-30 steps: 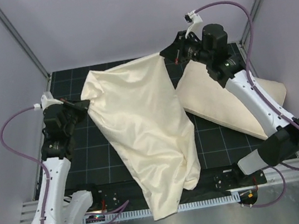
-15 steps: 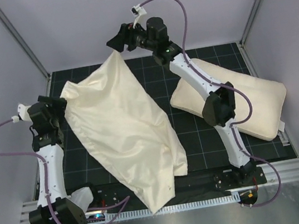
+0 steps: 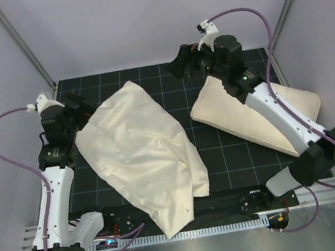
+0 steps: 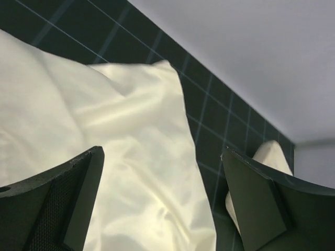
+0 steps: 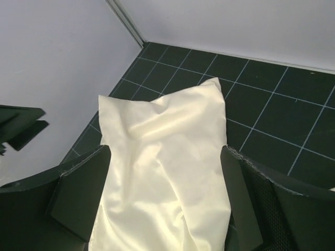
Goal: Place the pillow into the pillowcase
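Note:
The pillowcase [image 3: 140, 155], thin wrinkled cream cloth, lies loose and slanted across the left half of the black grid mat [image 3: 222, 155]. Its near end reaches the front rail. My left gripper [image 3: 82, 103] hovers open at its far left corner, holding nothing. In the left wrist view the cloth [image 4: 115, 136] spreads below the open left gripper [image 4: 162, 193]. My right gripper [image 3: 179, 65] is open and empty, past the cloth's far right corner. The right wrist view shows the cloth [image 5: 167, 157] beneath the spread right gripper [image 5: 165, 204]. The puffy pillow [image 3: 241, 114] lies at the right, partly under the right arm.
Grey walls and slanted frame posts [image 3: 20, 46] close in the mat on three sides. A metal rail [image 3: 233, 226] with cable mounts runs along the front edge. Purple cables loop off both arms. The left gripper's black tip [image 5: 21, 125] shows at the left of the right wrist view.
Both grippers have opened and let go of the pillowcase, which has dropped flat onto the mat. The right arm has swung back to the right, above the pillow.

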